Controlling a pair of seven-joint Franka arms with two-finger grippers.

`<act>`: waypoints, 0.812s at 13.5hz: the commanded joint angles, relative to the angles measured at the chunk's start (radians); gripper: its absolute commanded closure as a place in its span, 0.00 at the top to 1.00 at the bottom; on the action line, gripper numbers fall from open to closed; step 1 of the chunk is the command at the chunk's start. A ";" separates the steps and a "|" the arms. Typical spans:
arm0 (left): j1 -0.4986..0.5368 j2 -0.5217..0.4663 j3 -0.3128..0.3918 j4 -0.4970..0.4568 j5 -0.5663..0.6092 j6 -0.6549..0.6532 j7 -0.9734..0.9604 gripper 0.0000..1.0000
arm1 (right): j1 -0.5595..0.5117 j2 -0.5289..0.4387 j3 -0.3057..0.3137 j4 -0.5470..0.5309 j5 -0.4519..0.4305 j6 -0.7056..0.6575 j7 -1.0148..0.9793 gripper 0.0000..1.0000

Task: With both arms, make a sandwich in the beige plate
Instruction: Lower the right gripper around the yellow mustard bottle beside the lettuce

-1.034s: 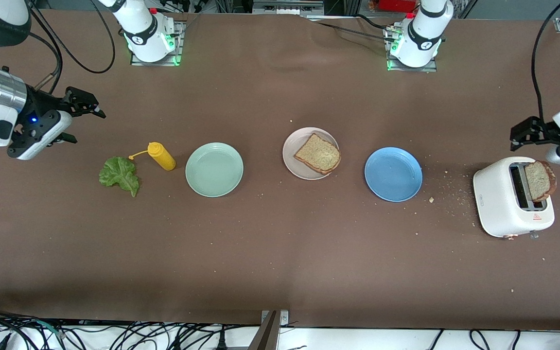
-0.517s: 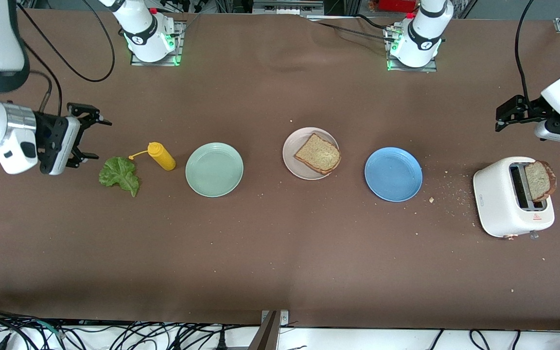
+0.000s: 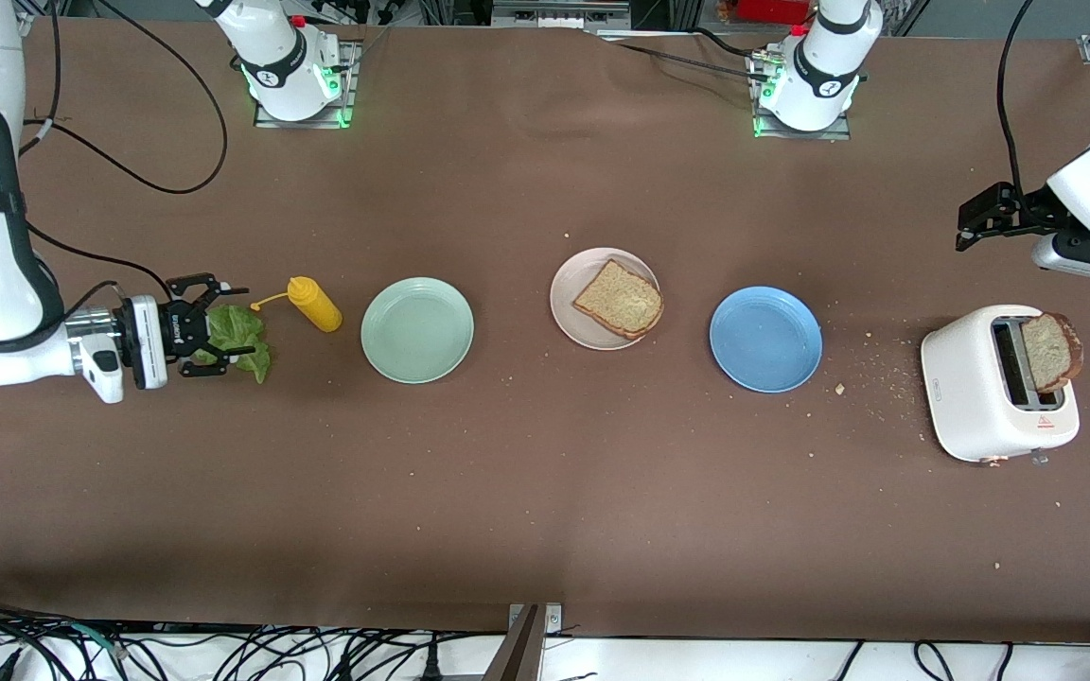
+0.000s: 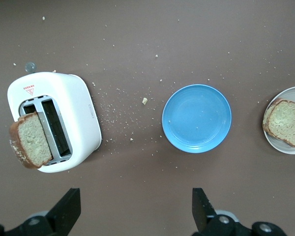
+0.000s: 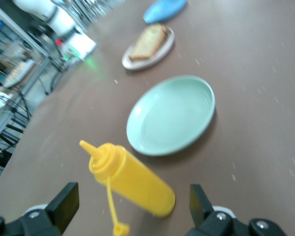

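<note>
Down and in toward the lettuce leaf (image 3: 240, 340) comes the right gripper (image 3: 214, 328) since a second ago, when it hung higher up near the table's end edge; now it is still well above the leaf with its claw spread wide, and nothing is pinched yet; I think it stays spread so it can close on the leaf next. The yellow mustard bottle (image 3: 315, 303) lies on its side just beside the leaf, so the claw has to take care not to bump it.

The left gripper (image 3: 980, 216) has shifted sideways a little; it hangs over the table near the other end edge, above the white toaster (image 3: 990, 397), claw spread and empty; it looks like it is waiting for its turn.

The beige plate (image 3: 571, 301) sits in the middle of the table, between the mint-green plate (image 3: 417, 330) and the blue plate (image 3: 765, 339); one slice of toast (image 3: 619, 299) lies on it, ready for the leaf. The second slice (image 3: 1050, 352) sticks up out of the toaster slot, easy to grab; crumbs lie around it.
</note>
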 commanded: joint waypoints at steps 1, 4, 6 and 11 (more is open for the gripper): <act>-0.009 0.003 0.013 0.025 -0.013 -0.019 -0.009 1.00 | -0.023 0.074 0.009 0.031 0.058 -0.046 -0.133 1.00; -0.009 0.009 0.012 0.026 -0.013 -0.022 -0.010 1.00 | -0.043 0.109 0.009 0.039 0.055 -0.069 -0.248 1.00; -0.008 0.009 0.013 0.028 -0.020 -0.022 -0.009 1.00 | -0.058 0.141 0.010 0.051 0.055 -0.072 -0.304 1.00; -0.009 0.009 0.012 0.028 -0.013 -0.022 0.000 1.00 | -0.078 0.227 0.012 0.102 0.057 -0.138 -0.465 1.00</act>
